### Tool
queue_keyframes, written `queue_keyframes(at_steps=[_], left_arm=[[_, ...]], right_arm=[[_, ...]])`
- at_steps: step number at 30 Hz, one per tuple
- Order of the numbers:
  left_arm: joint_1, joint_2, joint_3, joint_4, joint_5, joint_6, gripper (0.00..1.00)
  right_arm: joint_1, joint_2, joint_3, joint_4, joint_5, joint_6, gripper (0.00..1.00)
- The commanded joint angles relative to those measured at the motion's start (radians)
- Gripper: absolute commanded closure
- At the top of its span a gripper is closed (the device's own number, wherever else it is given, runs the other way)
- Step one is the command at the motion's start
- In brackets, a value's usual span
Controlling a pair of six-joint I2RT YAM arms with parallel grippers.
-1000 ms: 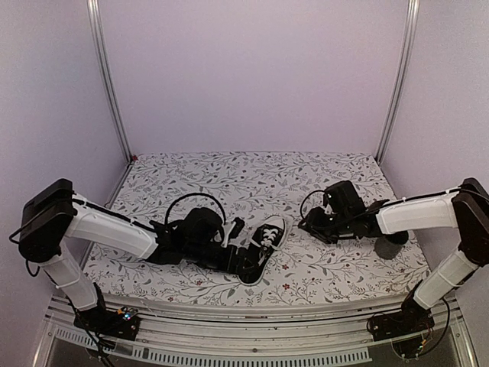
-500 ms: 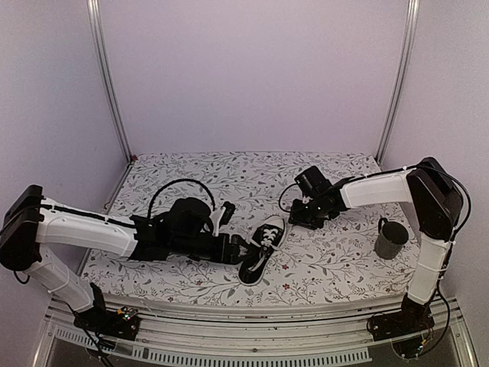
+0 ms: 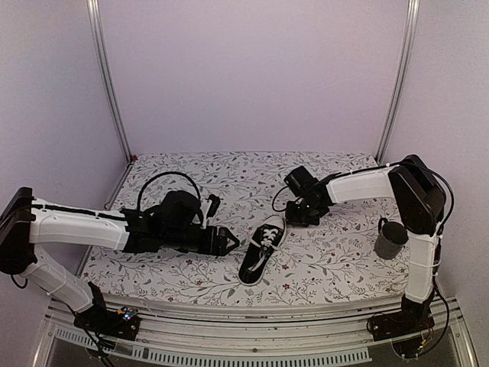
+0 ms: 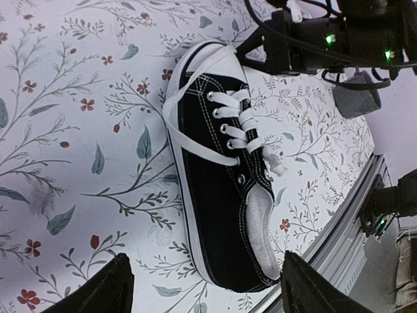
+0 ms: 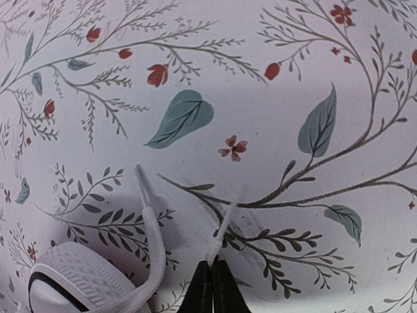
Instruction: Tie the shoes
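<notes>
Lace-gathering step: shoe (image 3: 262, 248) lies untied mid-worktop (image 3: 336, 260), right gripper (image 5: 213, 287) clenched on one lace (image 5: 221, 228) tip, left gripper (image 3: 228, 240) spread wide at centre-left; second lace (image 5: 151, 228) probably needs seizing next.

Soft, even, purplish light leaves only faint shadows on the floral-patterned tabletop (image 3: 321, 267), and the overhead view bows at its edges.

One black low-top canvas sneaker with white laces (image 3: 262, 251) lies near the front edge of the one floral-printed surface (image 3: 229, 172). One dark grey mug (image 3: 391, 240) stands by its right edge. Two white-and-black robot arms (image 3: 76, 227) reach in. Two white lace ends (image 5: 151, 222) show.
</notes>
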Motion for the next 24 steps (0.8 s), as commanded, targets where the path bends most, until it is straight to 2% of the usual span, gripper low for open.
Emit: queue_keyframes(at_steps=[1,6,12,18,24], left_arm=[[0.034,-0.019,-0.001,-0.02,-0.015,0.044,0.22],[0.072,-0.021,0.0,-0.005,-0.001,0.085,0.21],[0.123,0.069,0.083,0.016,0.049,0.203,0.2],[0.159,0.213,0.184,0.017,0.14,0.208,0.21],[0.163,0.338,0.245,0.049,0.205,0.153,0.22]], right_arm=[[0.009,0.036,0.01,-0.086,0.089,-0.035,0.98],[-0.001,-0.091,0.008,-0.175,0.242,-0.038,0.98],[-0.042,-0.295,-0.063,-0.305,0.374,-0.028,0.98],[-0.087,-0.528,-0.198,-0.368,0.389,0.007,0.98],[-0.088,-0.66,-0.269,-0.38,0.35,0.063,0.98]])
